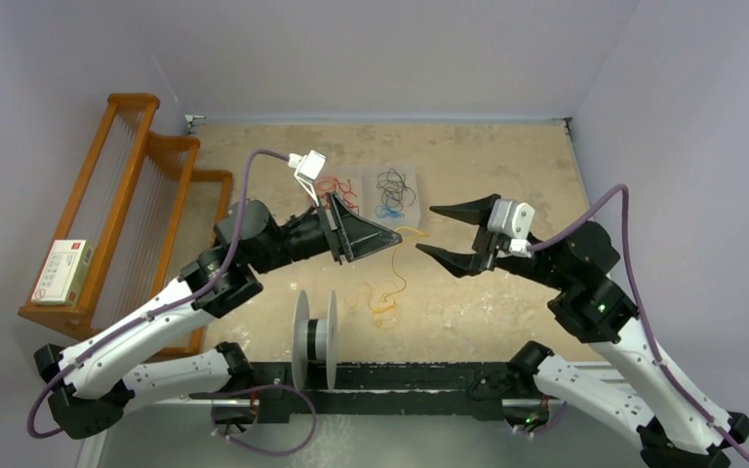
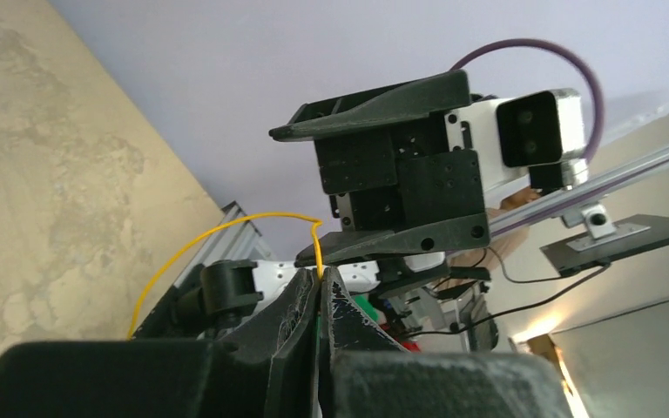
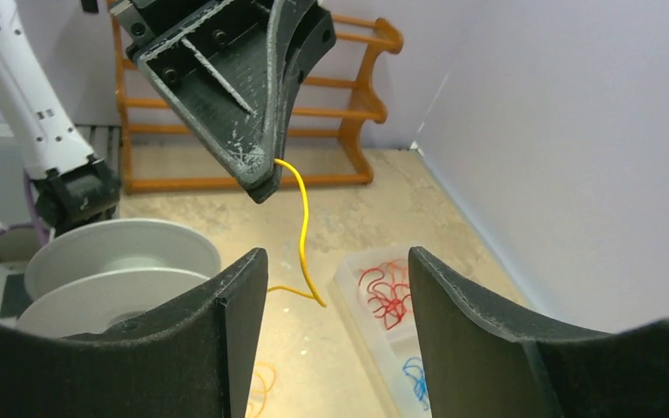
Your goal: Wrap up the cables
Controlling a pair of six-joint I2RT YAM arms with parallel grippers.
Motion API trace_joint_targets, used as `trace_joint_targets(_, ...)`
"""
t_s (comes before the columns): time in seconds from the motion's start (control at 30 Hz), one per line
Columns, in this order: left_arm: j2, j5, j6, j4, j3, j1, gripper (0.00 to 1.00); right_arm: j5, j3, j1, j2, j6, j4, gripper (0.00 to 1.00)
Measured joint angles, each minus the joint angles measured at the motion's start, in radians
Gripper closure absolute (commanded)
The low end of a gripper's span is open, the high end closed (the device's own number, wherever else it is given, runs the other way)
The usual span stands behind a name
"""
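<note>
Left gripper point(image 1: 397, 232) jaws pinching yellow cable point(image 3: 303, 226), right gripper point(image 1: 425, 229) jaws wide, clear of it

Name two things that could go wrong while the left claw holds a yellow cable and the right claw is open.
1. The left claw pinches the thin yellow cable only at its very tips, so it may slip out.
2. With the right claw open, the cable's free end dangles unheld and may curl away or snag before reaching the white spool.
</note>
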State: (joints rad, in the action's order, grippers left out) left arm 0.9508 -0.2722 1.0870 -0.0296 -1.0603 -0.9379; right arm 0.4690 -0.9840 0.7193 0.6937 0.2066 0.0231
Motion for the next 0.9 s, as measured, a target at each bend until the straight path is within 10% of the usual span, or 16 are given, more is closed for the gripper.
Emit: trace_joint_targets(0.9, 0.031, -0.005, -0.208, 0.451, -0.154, 0.000, 1.00, 0.170, -0.138, 0.033, 0.188, 0.064, -0.313, 0.67)
